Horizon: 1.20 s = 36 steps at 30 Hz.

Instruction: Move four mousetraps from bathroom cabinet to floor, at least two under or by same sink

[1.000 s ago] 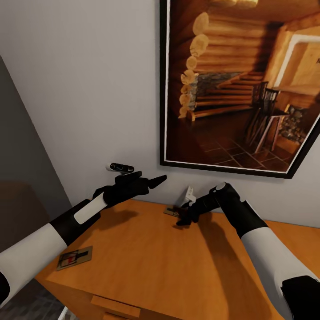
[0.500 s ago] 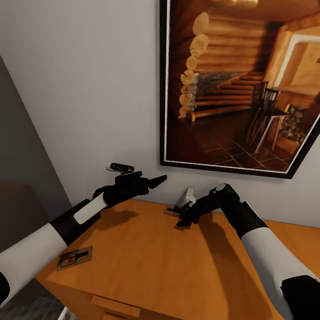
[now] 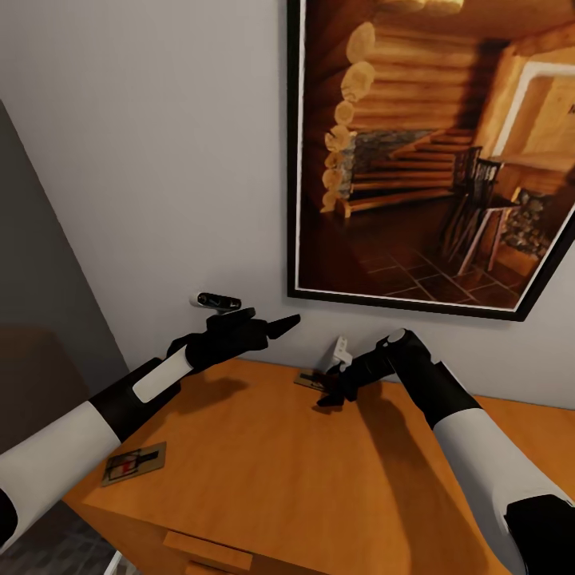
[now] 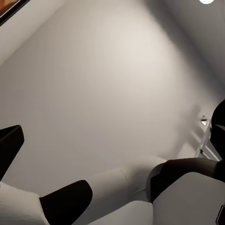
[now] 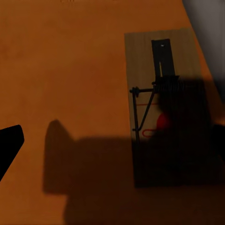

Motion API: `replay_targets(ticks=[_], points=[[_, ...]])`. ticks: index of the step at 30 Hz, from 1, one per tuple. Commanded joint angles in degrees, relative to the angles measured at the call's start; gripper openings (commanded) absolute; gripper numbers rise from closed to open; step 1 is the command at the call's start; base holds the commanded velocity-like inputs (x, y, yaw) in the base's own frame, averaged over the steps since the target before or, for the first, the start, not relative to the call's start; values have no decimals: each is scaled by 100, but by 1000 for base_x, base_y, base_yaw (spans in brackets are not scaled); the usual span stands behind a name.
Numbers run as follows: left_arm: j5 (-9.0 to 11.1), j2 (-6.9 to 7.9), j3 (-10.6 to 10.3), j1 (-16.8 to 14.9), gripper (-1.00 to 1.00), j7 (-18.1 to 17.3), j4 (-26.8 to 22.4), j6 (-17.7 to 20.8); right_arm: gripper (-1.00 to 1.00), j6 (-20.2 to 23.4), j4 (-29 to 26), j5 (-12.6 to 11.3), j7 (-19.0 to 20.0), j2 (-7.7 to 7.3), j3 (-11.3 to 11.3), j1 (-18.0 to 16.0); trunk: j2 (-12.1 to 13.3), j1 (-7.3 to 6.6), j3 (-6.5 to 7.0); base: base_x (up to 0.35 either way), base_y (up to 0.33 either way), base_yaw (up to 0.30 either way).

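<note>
Two mousetraps lie on the orange-brown cabinet (image 3: 263,471). One mousetrap (image 3: 133,463) sits at the top's front left corner, away from both arms. The other mousetrap (image 3: 307,380) lies near the back wall and appears as a tan board with dark wire and a red mark (image 5: 161,108). My right gripper (image 3: 326,397) points down just above and beside that mousetrap, open, with nothing between its fingers; one dark fingertip (image 5: 8,143) shows. My left gripper (image 3: 275,324) hangs open in the air near the wall, above the cabinet's back left, holding nothing.
A large framed picture (image 3: 431,152) of a log-cabin interior hangs on the white wall right behind the cabinet. A drawer handle (image 3: 206,549) shows on the cabinet's front. A dark grey panel (image 3: 36,263) stands at the left. The left wrist view shows the wall and my right arm (image 4: 154,187).
The right wrist has stayed practically still above the back mousetrap. The left arm and both mousetraps have stayed where they were.
</note>
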Motion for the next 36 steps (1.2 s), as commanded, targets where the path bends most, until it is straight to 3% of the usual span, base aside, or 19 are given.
replay_targets(ticks=[1, 36], points=[[58, 6, -26, -10, 100, -7, -3, 60, 100, 59, -15, 17, 22, -3, 11, -5, -4, 0, -7, 0, 0, 0], [58, 3, -26, -8, 100, -6, -4, 60, 100, 63, -50, 45, -8, -26, 0, -5, -4, 0, -7, 0, 0, 0]])
